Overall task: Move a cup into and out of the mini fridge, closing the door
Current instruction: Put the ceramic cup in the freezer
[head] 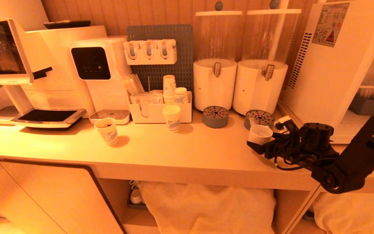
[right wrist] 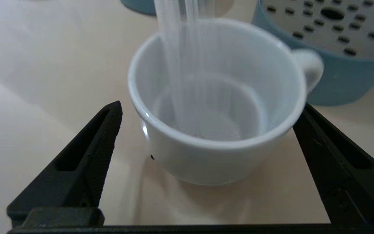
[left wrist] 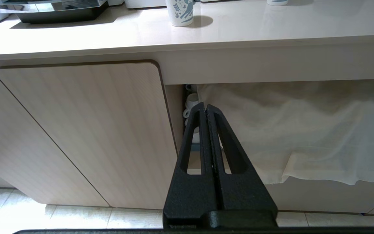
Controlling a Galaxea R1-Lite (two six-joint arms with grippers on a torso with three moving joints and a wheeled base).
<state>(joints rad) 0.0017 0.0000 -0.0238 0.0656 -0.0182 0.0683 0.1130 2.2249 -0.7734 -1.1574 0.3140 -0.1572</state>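
the cup (head: 260,134) stands upright on the surface (head: 180,148), just in front of a round grey drip tray (head: 259,118) and near the left side of the mini fridge (head: 339,65), whose interior shelves show at the right edge of the head view. the right hand (head: 261,143) reaches in low from the right with its fingers (right wrist: 86,156) spread wide, one on each side of the cup; in the right wrist view the finger on the handle side sits right against the cup's rim, and the other stands just apart from its wall. the cup is empty. the left hand (left wrist: 205,109) hangs below the surface edge, pressed shut on nothing, facing a cabinet door (left wrist: 86,130) and a white cloth (left wrist: 297,130).
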